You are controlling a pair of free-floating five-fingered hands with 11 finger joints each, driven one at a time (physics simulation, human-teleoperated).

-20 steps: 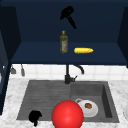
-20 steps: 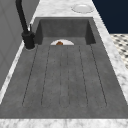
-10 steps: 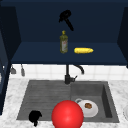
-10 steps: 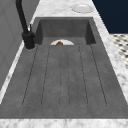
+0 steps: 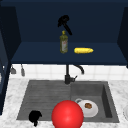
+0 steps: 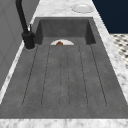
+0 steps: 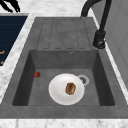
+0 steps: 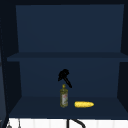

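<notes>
Right hand (image 5: 64,21): fingers open, holding nothing, at twelve o'clock above the yellow-green glass oil bottle (image 5: 63,43). Left hand (image 5: 35,116): open, idle.

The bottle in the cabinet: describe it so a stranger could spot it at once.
Look at the open dark blue wall cabinet above the sink. On its lower shelf, the bottle stands upright under the right hand. It is tall and olive-green with a label, whereas the corn cob beside it lies flat and yellow.
</notes>
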